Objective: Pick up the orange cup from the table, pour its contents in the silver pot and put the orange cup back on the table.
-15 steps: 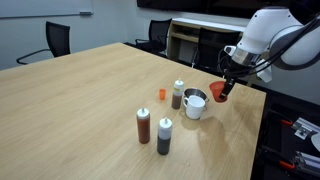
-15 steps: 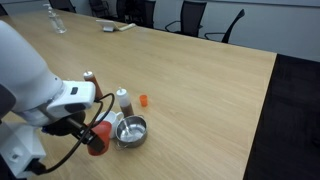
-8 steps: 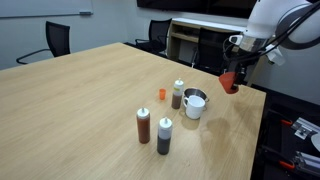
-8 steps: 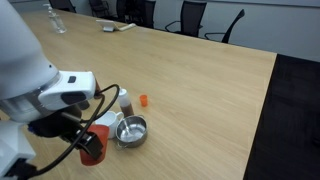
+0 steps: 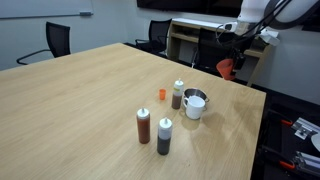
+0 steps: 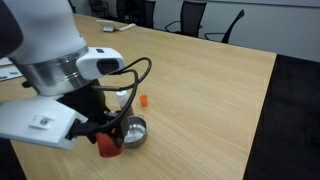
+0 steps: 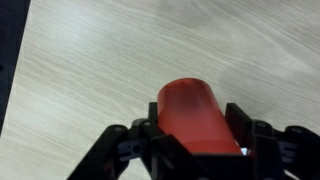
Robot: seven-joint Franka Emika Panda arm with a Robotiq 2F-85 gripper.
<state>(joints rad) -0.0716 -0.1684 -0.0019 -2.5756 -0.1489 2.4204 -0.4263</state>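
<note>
Across the desk (image 5: 80,100) in an exterior view, a brown squeeze bottle (image 5: 144,126) and a darker one (image 5: 165,136) stand upright just beside each other, well apart from the work, so they need not hinder a pour. Next comes a tiny orange piece (image 5: 160,94), then a third bottle (image 5: 178,95) standing just beside the silver pot (image 5: 195,103); that bottle and the white mug beside the pot look like things a tipping cup could knock. The pot sits open side up, its inside silver, and whether anything lies in it cannot be made out. Right of the pot, the orange cup (image 5: 227,69) hangs in the air above the desk's far edge, clear of the surface and higher than the pot's rim, probably so it can be carried over that rim before tilting. The wrist view shows why it stays up: the hand (image 7: 196,138) is clamped on the cup, with one finger (image 7: 148,135) on each side of its wall. The cup's contents are not visible, and its tilt is hard to judge
</note>
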